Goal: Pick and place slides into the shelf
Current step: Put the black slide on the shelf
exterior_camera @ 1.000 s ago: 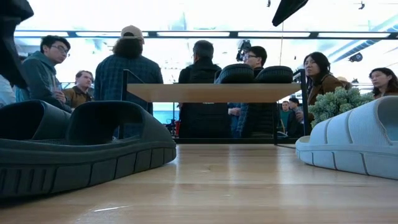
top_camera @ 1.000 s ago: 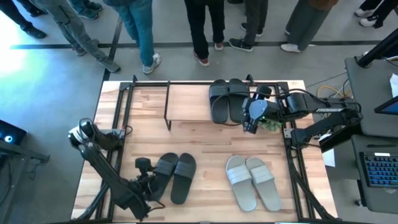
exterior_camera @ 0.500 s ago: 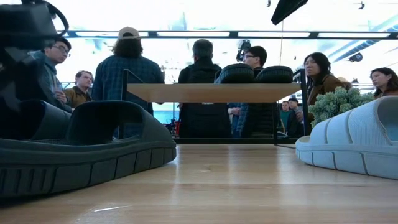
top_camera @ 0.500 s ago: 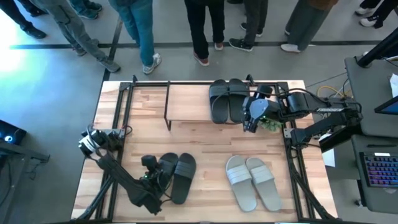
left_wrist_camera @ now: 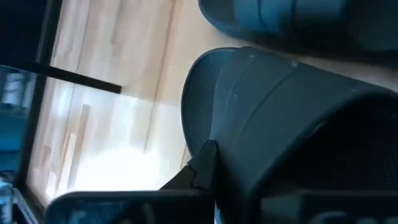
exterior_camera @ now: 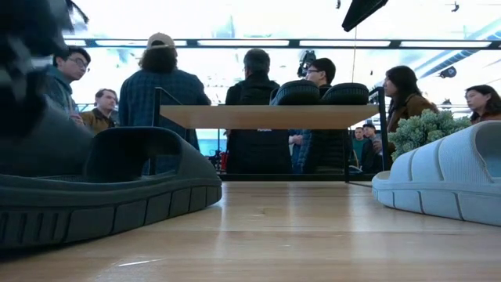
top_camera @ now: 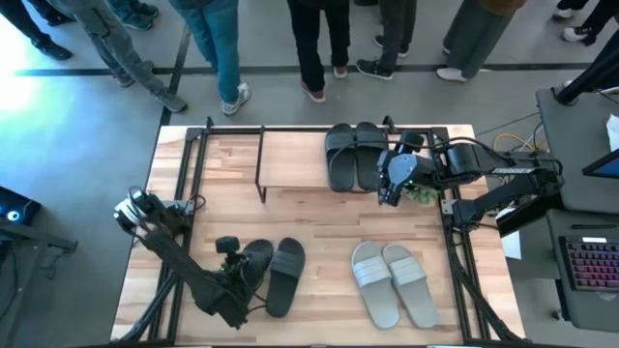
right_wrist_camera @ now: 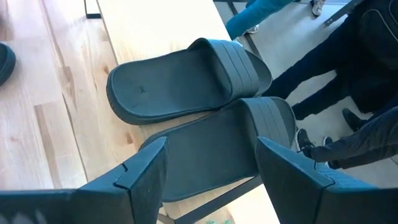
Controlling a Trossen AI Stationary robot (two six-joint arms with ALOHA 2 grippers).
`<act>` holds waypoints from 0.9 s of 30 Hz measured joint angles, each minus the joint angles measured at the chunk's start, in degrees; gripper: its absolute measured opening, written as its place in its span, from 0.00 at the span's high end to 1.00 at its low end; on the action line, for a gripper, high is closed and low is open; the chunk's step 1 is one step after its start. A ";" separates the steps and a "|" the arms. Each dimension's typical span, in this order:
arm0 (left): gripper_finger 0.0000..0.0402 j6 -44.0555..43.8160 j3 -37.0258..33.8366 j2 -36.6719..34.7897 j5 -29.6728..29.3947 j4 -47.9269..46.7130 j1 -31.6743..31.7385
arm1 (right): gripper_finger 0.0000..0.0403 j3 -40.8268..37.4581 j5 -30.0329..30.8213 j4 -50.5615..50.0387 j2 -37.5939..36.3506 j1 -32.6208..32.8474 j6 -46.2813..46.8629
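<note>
From the counter-level camera the left end effector (exterior_camera: 31, 70) is only a dark blur over the near dark slide (exterior_camera: 102, 188), and its wrist camera is filled by that slide's strap (left_wrist_camera: 292, 124), so I cannot tell how its fingers stand; it seems to be right at the strap. Seen from above, it (top_camera: 230, 253) has shifted slightly over the dark pair (top_camera: 271, 275) since a moment ago. The right end effector (right_wrist_camera: 211, 165) hangs about half open and empty beside two dark slides (right_wrist_camera: 186, 81) on the shelf (top_camera: 290, 159). The light grey pair (top_camera: 392, 280) lies on the counter (top_camera: 319, 217).
</note>
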 joint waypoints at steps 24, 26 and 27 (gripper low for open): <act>1.00 60.61 8.17 -28.46 -17.68 28.35 51.85 | 0.42 -0.02 6.07 -0.66 0.00 -0.13 7.58; 1.00 62.69 8.73 -25.68 -15.43 27.65 55.21 | 0.42 -0.03 6.12 -1.54 -0.01 -0.20 9.14; 1.00 64.23 8.71 -24.30 -13.92 27.44 56.09 | 0.42 -0.04 6.12 -1.78 0.00 -0.22 9.96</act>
